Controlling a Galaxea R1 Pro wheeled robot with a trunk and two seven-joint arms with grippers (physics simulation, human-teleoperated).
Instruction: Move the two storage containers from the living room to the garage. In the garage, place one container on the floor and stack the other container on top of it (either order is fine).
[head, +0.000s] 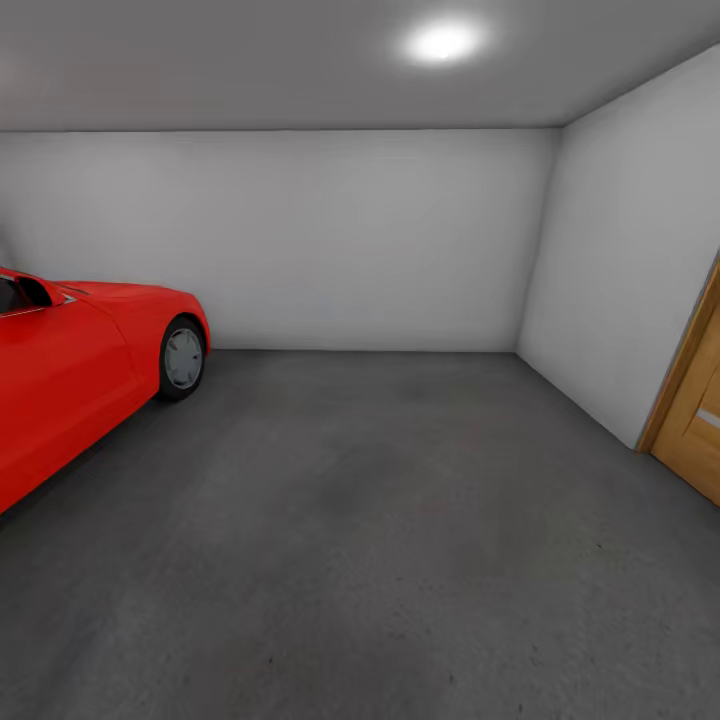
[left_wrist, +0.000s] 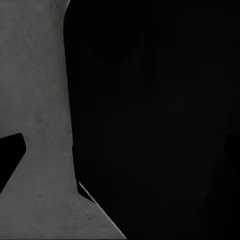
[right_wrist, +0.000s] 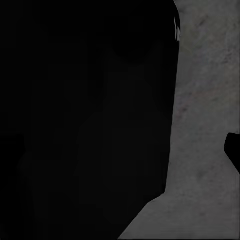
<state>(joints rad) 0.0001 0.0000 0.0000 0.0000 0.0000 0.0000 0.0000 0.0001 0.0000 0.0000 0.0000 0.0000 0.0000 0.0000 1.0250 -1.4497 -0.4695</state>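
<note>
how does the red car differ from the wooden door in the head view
The red car is glossy bright red, while the wooden door is matte tan with a visible grain. The car stands on the concrete floor at the left edge of the view; the door is set into the right wall. The car has curved panels and a round wheel, the door flat, straight edges. Both are cut off by the frame.
</note>
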